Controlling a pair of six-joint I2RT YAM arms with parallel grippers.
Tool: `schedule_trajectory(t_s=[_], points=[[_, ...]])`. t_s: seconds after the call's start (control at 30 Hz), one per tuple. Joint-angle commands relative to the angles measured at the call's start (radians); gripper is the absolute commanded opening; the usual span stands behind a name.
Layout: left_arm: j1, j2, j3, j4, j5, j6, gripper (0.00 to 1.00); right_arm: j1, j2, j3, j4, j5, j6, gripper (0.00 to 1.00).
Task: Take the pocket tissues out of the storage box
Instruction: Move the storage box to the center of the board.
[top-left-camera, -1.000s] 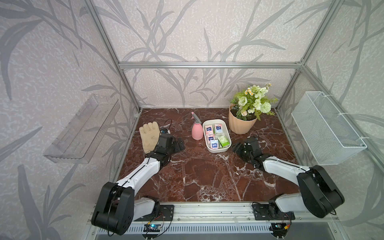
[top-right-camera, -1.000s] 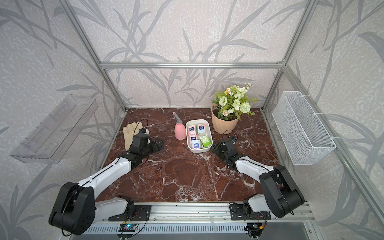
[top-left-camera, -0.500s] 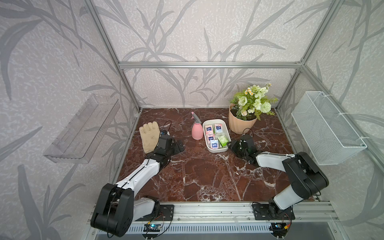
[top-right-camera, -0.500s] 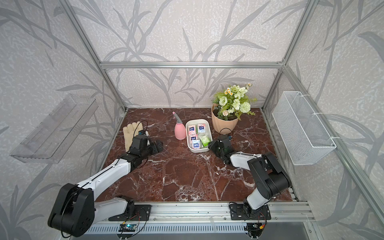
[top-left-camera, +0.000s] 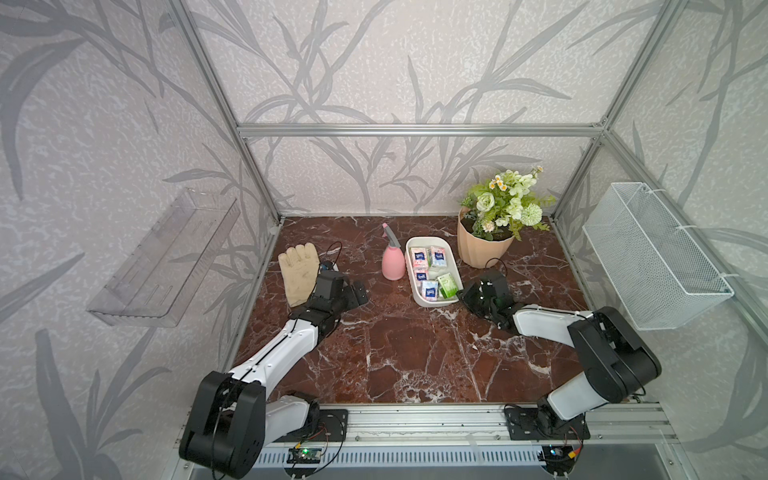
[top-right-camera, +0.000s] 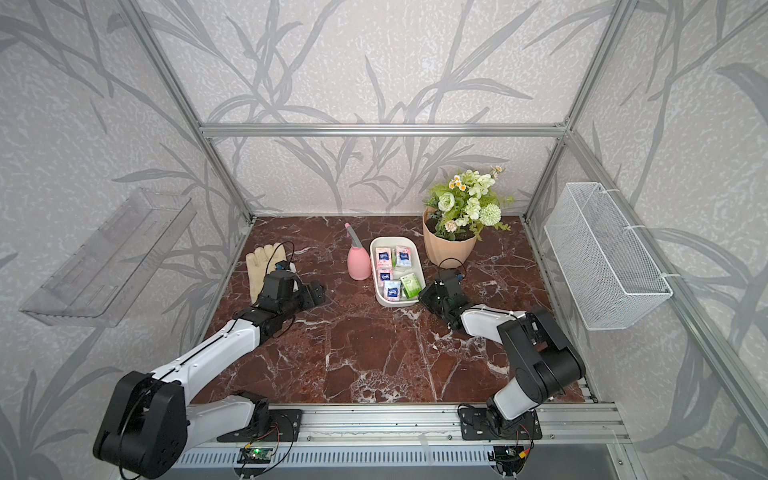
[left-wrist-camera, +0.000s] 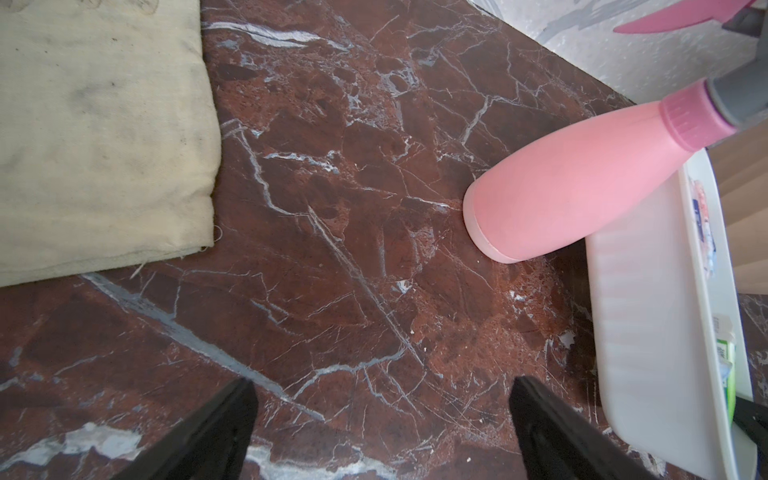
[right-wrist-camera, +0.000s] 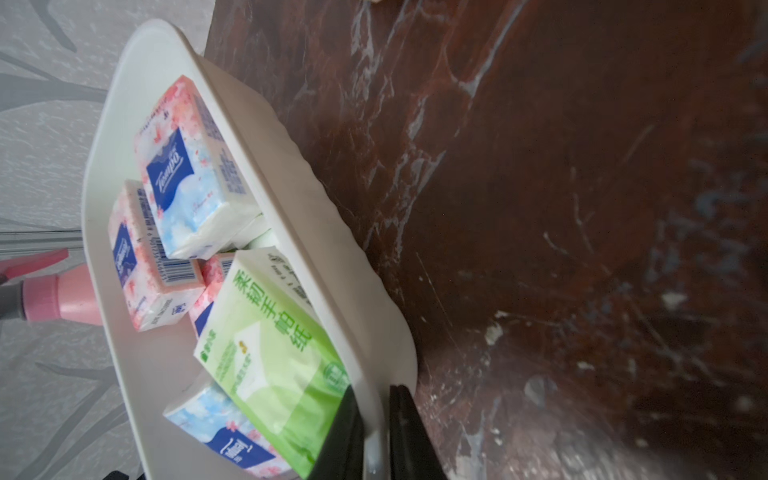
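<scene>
The white storage box (top-left-camera: 432, 302) (top-right-camera: 392, 302) stands at the middle back of the marble floor. In it lie several pocket tissues (top-left-camera: 430, 274) (top-right-camera: 395, 270), pink-blue floral and green ones. My right gripper (top-left-camera: 461, 296) (top-right-camera: 423, 296) (right-wrist-camera: 376, 395) is shut on the box's wall (right-wrist-camera: 291, 174) at its near right corner, one finger inside against a green packet (right-wrist-camera: 266, 340), one outside. A floral packet (right-wrist-camera: 187, 166) leans farther along. My left gripper (top-left-camera: 359, 293) (top-right-camera: 318, 291) (left-wrist-camera: 382, 386) hangs open and empty over bare floor, left of the box (left-wrist-camera: 648, 332).
A pink spray bottle (top-left-camera: 392, 262) (left-wrist-camera: 573, 183) stands against the box's left side. A beige glove (top-left-camera: 297, 270) (left-wrist-camera: 95, 137) lies at the left. A flower pot (top-left-camera: 484, 245) is behind my right gripper. A wire basket (top-left-camera: 652, 257) and a clear shelf (top-left-camera: 166, 257) hang on the side walls.
My right gripper has moved left to the box's near right corner and closed on its wall. The left arm has hardly moved and stays open.
</scene>
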Motion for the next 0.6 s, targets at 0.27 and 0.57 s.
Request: schedule_trajectory(t_s=[0.27, 0.57], points=[[-0.005, -0.056, 0.029, -0.048, -0.005, 0.011, 1.0, 0.15, -0.277, -0.032, -0.326, 0.224, 0.134, 0.17], [-0.016, -0.052, 0.052, -0.057, 0.014, -0.032, 1.0, 0.219, -0.239, -0.044, -0.331, 0.307, 0.273, 0.19]])
